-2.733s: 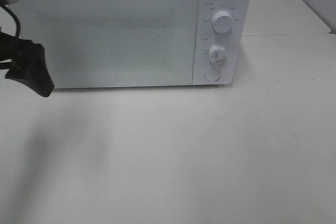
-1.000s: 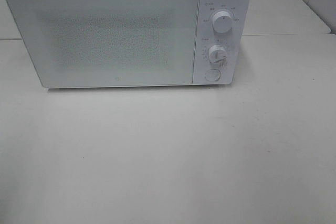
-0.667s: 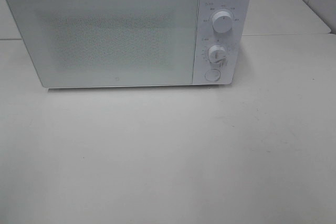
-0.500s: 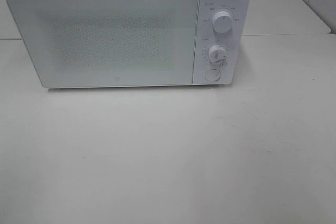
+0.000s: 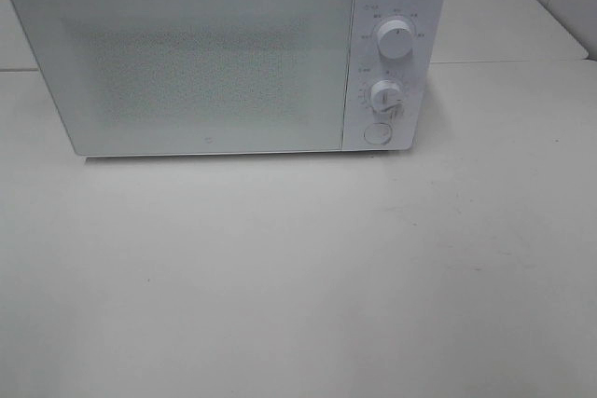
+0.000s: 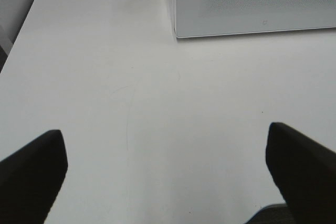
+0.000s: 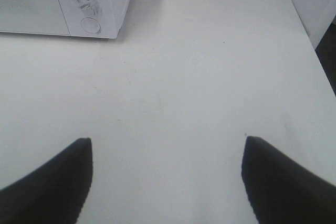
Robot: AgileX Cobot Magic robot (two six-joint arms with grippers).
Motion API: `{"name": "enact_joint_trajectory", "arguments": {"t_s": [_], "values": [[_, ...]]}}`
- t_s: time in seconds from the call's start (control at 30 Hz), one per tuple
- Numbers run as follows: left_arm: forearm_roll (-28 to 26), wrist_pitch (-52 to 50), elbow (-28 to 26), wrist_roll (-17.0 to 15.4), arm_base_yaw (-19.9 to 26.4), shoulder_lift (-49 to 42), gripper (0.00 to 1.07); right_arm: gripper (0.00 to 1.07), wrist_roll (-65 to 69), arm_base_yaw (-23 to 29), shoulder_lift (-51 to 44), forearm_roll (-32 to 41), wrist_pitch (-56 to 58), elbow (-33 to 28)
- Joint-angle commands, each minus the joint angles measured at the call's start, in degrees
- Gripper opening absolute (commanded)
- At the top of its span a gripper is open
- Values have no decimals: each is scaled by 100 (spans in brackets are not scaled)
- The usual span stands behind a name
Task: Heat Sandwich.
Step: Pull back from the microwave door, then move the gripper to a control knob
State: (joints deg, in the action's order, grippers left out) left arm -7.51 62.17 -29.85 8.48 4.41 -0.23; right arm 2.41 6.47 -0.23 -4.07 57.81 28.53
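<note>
The sandwich and its pink plate are out of view in every frame. A white microwave [image 5: 224,53] stands at the back of the table with its door shut; it also shows in the left wrist view [image 6: 252,1] and the right wrist view [image 7: 63,1]. Two white knobs [image 5: 395,40] and a round button [image 5: 377,133] sit on its right panel. My left gripper [image 6: 165,169] is open and empty above bare table, left of the microwave's front. My right gripper [image 7: 167,174] is open and empty above bare table, right of it. Neither gripper shows in the exterior high view.
The white table [image 5: 298,277] stretches in front of the microwave. A seam to a second table runs behind [image 5: 504,61]. The table's edge shows in the left wrist view [image 6: 21,35] and in the right wrist view [image 7: 310,40].
The left arm, seen at the left edge 2.7 s ago, has left the exterior high view. Nothing has moved over the last second.
</note>
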Motion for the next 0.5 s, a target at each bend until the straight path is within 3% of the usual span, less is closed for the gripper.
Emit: {"name": "enact_joint_trajectory", "arguments": {"t_s": [0.03,0.3,0.5], "values": [[-17,-57,23,-92,-29,-132,98,75,40,-34,-138,17,-86,-6],[235,-74,23,-447,-29,-132,98,75,40,-34,-138,17,-86,-6],[246,-80,23,-458,-29,-132,98,75,40,-34,-138,17,-86,-6]]}}
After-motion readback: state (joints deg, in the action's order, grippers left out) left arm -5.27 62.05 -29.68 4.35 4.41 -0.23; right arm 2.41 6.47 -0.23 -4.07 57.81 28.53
